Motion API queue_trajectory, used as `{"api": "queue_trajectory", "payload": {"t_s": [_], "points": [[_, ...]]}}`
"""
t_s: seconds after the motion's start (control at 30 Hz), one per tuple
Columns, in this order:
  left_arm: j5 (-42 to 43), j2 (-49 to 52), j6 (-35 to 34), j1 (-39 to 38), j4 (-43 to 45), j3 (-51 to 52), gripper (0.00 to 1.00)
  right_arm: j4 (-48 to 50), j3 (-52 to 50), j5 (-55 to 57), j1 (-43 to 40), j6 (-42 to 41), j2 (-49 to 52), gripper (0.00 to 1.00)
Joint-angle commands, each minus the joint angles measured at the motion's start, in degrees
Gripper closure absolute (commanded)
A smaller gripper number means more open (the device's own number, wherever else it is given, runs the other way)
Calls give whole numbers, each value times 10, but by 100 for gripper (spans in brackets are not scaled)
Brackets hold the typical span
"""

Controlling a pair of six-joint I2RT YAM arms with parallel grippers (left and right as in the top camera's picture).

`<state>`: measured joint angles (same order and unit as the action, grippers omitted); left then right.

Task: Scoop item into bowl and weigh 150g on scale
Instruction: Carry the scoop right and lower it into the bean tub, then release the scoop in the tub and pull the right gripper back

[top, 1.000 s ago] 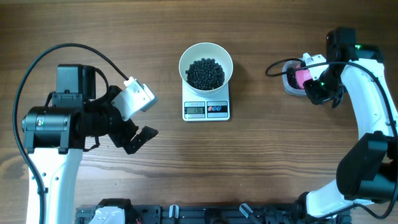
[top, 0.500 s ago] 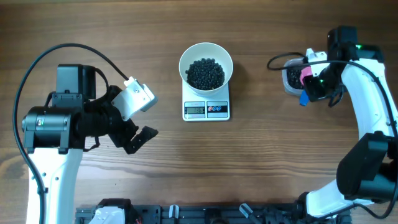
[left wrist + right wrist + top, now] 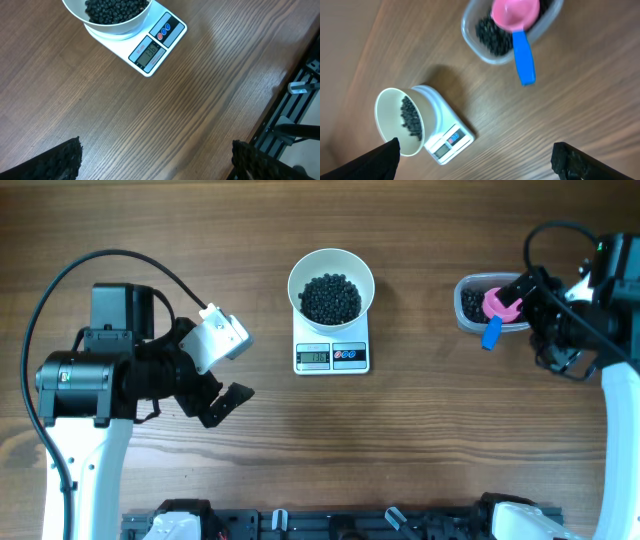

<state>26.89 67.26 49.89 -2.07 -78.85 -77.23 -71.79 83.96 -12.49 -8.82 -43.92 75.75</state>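
— Black fingers on the left gripper [image 3: 157,162]: how do they stand?
— Spread wide, empty, at eight o'clock from the scale [image 3: 331,356].
— And the beads [image 3: 331,298]?
— Heaped in the white bowl [image 3: 297,277], which sits on the scale's twelve o'clock end. More lie in the clear tub [image 3: 463,318] at three o'clock, with a pink scoop [image 3: 497,302] resting on them.
— Right gripper [image 3: 477,160]?
— Fingers wide apart, gripping nothing, just past the tub.
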Motion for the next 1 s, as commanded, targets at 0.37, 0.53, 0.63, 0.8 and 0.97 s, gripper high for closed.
{"api": "queue_trajectory", "payload": {"t_s": [0.37, 0.53, 0.63, 0.8, 0.97], "points": [[5, -5, 9, 5, 1, -10, 0, 128, -242, 239, 195, -663, -2, 0], [5, -5, 9, 5, 1, -10, 0, 129, -251, 345, 197, -667, -2, 0], [5, -5, 9, 5, 1, -10, 0, 155, -254, 379, 197, -624, -2, 1], [5, -5, 9, 5, 1, -10, 0, 291, -292, 381, 205, -490, -2, 1], [5, -5, 9, 5, 1, -10, 0, 309, -327, 382, 248, -502, -2, 0]]}}
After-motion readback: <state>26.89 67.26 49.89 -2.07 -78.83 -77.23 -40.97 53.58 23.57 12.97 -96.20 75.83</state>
